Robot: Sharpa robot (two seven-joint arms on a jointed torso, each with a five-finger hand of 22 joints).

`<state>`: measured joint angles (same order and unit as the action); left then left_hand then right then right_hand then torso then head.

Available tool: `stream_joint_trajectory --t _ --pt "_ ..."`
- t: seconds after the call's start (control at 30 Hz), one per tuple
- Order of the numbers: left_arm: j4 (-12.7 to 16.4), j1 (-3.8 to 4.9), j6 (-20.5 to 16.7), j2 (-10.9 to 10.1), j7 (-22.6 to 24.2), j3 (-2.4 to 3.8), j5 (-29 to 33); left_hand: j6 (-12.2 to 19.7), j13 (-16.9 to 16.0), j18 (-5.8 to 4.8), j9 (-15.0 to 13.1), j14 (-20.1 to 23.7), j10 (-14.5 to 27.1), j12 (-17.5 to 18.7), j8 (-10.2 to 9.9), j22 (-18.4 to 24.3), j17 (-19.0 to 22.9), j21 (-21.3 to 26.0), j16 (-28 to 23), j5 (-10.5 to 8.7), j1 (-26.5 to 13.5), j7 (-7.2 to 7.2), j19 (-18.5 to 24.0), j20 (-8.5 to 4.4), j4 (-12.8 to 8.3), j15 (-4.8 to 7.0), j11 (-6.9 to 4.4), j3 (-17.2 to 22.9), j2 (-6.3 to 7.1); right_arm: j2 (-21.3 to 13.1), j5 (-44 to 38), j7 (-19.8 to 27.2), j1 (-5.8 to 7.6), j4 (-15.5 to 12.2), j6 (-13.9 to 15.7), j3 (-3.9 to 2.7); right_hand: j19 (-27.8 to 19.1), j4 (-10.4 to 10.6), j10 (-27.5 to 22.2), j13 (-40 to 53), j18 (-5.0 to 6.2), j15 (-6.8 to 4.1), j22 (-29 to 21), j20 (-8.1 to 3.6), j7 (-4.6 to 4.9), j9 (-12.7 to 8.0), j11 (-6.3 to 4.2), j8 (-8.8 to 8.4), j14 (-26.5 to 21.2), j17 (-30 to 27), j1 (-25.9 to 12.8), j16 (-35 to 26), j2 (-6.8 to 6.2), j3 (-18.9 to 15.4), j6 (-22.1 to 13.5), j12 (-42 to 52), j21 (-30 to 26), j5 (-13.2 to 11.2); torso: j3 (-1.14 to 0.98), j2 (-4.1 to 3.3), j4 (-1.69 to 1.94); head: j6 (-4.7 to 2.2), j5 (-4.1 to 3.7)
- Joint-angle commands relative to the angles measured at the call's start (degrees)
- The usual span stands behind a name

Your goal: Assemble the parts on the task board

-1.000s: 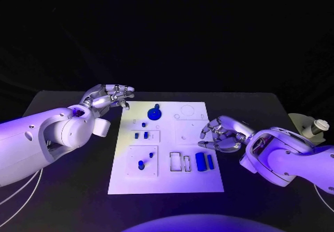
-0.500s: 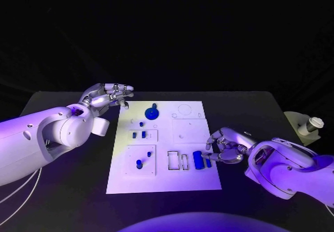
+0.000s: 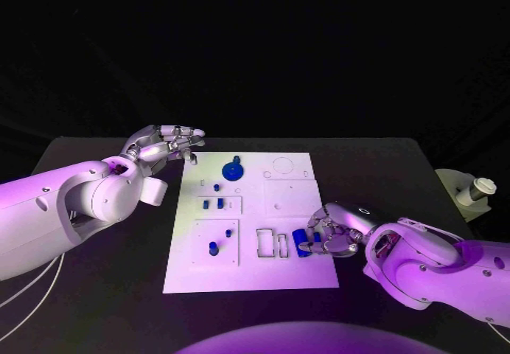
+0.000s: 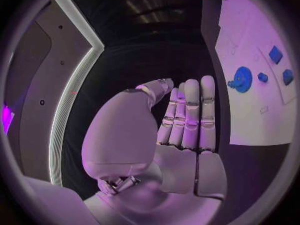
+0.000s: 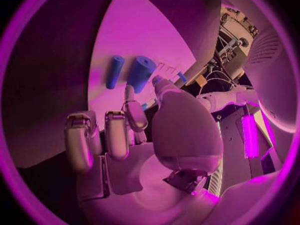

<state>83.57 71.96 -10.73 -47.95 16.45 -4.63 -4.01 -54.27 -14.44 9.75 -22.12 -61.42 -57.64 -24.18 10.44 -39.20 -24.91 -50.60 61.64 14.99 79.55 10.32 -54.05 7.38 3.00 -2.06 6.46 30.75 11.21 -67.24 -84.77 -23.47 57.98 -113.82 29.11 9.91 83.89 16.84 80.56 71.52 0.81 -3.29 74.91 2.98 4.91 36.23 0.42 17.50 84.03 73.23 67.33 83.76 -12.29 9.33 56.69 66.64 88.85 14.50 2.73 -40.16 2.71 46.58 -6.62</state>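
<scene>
Our right hand (image 3: 334, 230), fingers curled and empty, reaches the blue cylinders (image 3: 306, 243) on the task board (image 3: 287, 199); grasping one comes next, we judge.

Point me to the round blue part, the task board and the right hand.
round blue part (image 3: 231, 173): head view, middle of its disc.
task board (image 3: 289, 193): head view, bare white area right of centre.
right hand (image 3: 336, 230): head view, middle of the hand, at the board's right edge.

Left hand (image 3: 168, 146) with fingers together, empty; right hand (image 3: 334, 230) curled.
</scene>
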Motion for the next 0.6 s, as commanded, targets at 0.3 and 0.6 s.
stream_joint_trajectory --t 0.3,0.6 --pt "0.3 0.01 1.1 -0.1 0.4 0.03 0.3 0.3 -0.1 0.79 0.0 0.2 0.3 -0.2 -0.3 0.1 0.0 0.3 0.0 0.17 -0.1 0.03 -0.4 0.11 0.2 -0.06 -0.12 0.0 -0.58 2.3 -4.8 -3.8 -0.91 1.2 -2.5 0.01 5.8 -0.1 -0.6 0.4 -0.59 -0.27 14.8 -0.42 -0.11 0.4 -0.08 0.18 3.1 0.0 -0.4 0.4 1.10 -2.7 -0.3 0.1 0.1 -0.5 0.04 -0.01 0.01 0.21 0.23" --pt "0.3 0.01 1.2 -0.2 0.3 0.03 0.3 0.3 -0.1 0.80 0.0 0.2 0.4 -0.3 -0.3 0.1 0.1 0.3 0.0 0.19 -0.1 0.03 -0.4 0.11 0.3 -0.05 -0.12 0.0 -0.62 4.3 -6.6 -5.2 -1.62 2.2 -2.6 0.00 5.9 -0.3 -0.4 1.0 -0.68 -0.40 14.9 -0.50 -0.31 0.9 -0.26 0.50 3.2 0.4 2.1 0.6 2.46 -4.0 0.2 0.4 0.6 0.1 0.12 0.01 0.12 0.15 0.29"
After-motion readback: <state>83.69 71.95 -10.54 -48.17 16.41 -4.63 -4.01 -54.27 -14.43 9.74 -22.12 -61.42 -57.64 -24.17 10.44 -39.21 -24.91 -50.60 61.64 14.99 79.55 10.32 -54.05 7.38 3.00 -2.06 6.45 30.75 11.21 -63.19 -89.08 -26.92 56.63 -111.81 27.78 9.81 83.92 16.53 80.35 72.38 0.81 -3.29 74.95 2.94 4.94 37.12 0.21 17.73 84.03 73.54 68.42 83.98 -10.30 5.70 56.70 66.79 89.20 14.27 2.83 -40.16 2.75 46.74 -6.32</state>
